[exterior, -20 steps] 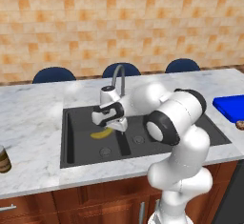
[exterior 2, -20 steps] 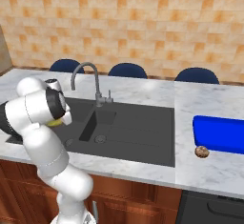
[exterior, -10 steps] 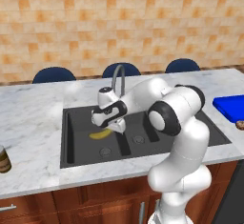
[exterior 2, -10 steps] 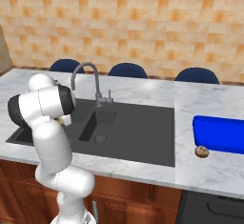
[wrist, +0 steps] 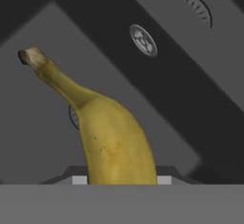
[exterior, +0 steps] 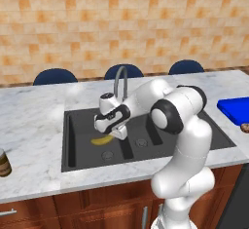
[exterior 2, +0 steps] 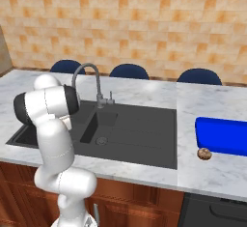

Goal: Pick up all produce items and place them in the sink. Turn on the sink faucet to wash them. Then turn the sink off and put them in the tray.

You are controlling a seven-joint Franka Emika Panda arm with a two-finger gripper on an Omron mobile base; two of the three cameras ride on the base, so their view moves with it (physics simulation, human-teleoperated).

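Left base view: gripper (exterior: 116,134) is being lowered into sink (exterior: 78,160) w/ banana (exterior: 101,140), jaws apparently pinching it; release seems next. Brown ball (exterior 2: 204,154) left by tray (exterior 2: 226,136).

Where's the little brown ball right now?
The brown ball sits on the marble counter, just in front of the blue tray, right of the sink.

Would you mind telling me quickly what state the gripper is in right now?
Gripper: shut on the banana, held over the left basin of the sink.
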